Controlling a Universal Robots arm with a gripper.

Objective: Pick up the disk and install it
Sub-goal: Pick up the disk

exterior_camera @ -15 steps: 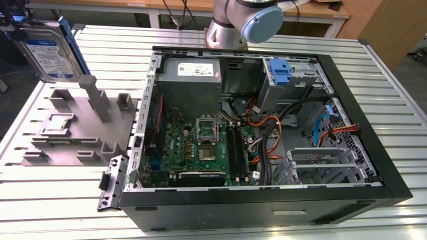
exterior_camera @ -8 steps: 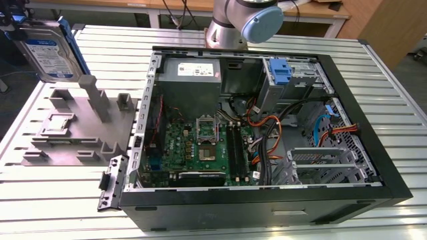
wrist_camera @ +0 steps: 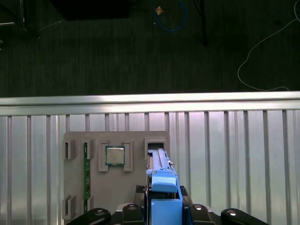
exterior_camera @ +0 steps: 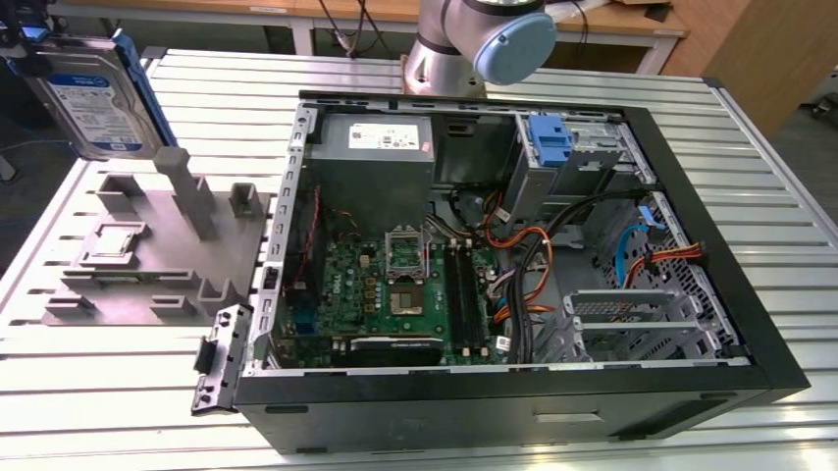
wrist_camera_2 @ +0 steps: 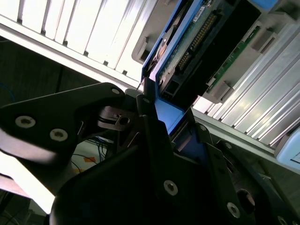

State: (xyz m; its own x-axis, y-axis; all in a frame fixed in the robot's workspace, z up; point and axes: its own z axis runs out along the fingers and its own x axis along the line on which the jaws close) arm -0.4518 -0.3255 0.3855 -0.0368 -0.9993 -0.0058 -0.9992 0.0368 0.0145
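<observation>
Gripping the disk (exterior_camera: 89, 93) upright, the jaws hover above the fixture (exterior_camera: 157, 280).

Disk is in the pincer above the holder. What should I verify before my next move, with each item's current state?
1. Grip: the pincer is closed on the disk at its blue rail: ok.
2. Clearance: the disk hangs above the grey holder, apart from it: ok.
3. Holder contents: chip and green memory stick sit in their slots: ok.
4. Access: the computer case is open, interior exposed: ok.
5. Bay: a blue bracket sits in the upper bay; the lower cage looks empty: cannot tell.
6. Path: cables loop beside the cage and might snag: not ok.
</observation>
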